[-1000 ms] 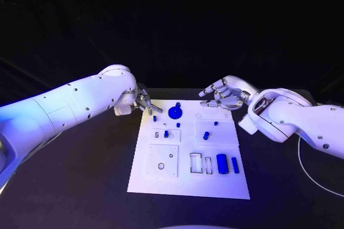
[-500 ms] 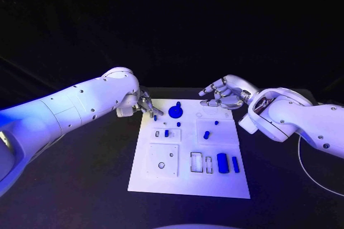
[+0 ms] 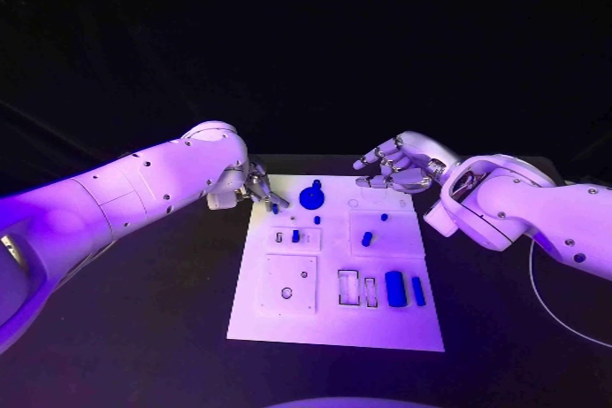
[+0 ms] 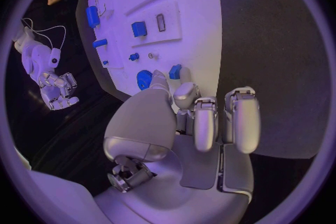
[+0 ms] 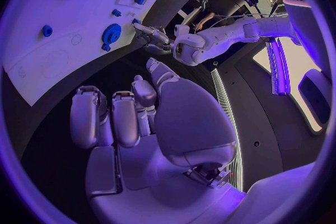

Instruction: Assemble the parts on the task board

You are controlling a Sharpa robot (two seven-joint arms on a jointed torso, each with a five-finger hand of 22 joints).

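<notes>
Task board [image 3: 334, 324]: white plate, flat at centre of black surface [image 3: 153, 319], long axis running near to far. Blue gear-shaped part [image 3: 311, 197]: on far end of board, left of centre, with a knob standing up from it. Small blue peg [image 3: 274, 209]: at far left edge of board, just beside fingertips of left hand. Small blue pegs, mid-board: one in left raised panel [image 3: 294, 236], one tiny beside it [image 3: 317, 220], one tilted [image 3: 366, 240] and one tiny [image 3: 384, 218] in right panel. Blue cylinder [image 3: 395, 289]: lying near right edge toward near end, with narrow blue bar [image 3: 417, 291] just to its right and two empty rectangular slots [image 3: 348, 287] to its left. Round hole [image 3: 287, 293]: in near-left square panel. Left hand [image 3: 256, 188]: at far left corner of board, fingers extended down toward board edge; in left wrist view, outer fingers [image 4: 237, 117] curled in and side by side, thumb tip close to small blue peg [image 4: 175, 71]; contact or hold on peg cannot be told. Right hand [image 3: 393, 167]: just beyond far right corner of board, above surface, fingers loosely curled and apart, nothing held; in right wrist view, outer fingers [image 5: 87, 115] curled in, palm bare.
</notes>
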